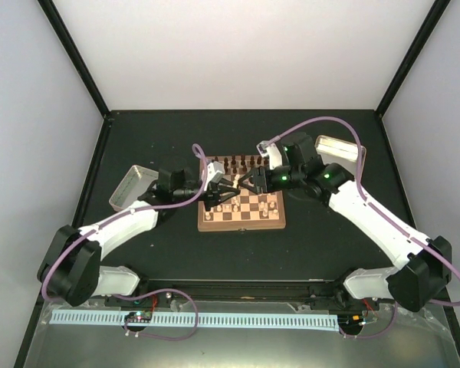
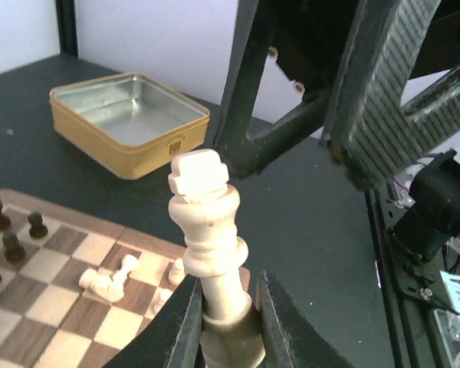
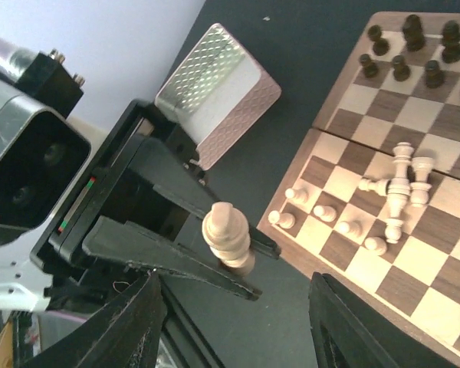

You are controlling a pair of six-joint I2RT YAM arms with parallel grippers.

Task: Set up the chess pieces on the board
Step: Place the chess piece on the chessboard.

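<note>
The board (image 1: pixel 242 224) lies mid-table, with dark pieces (image 1: pixel 238 162) along its far rows. My left gripper (image 1: pixel 217 193) is shut on the stem of a cream king (image 2: pixel 206 222), held upright above the middle of the board; the king also shows in the right wrist view (image 3: pixel 228 238). My right gripper (image 1: pixel 246 184) is open and empty, its fingers (image 3: pixel 142 326) spread either side of the king and apart from it. Several cream pawns (image 3: pixel 323 211) stand on the board (image 3: pixel 437 284). A few cream pieces (image 3: pixel 399 186) lie toppled mid-board, also seen in the left wrist view (image 2: pixel 106 282).
A shallow metal tray (image 1: pixel 130 186) sits left of the board, also seen in the right wrist view (image 3: pixel 218 92). A second tin tray (image 1: pixel 339 151), empty with yellow sides (image 2: pixel 126 126), sits at the far right. The two arms crowd together over the board.
</note>
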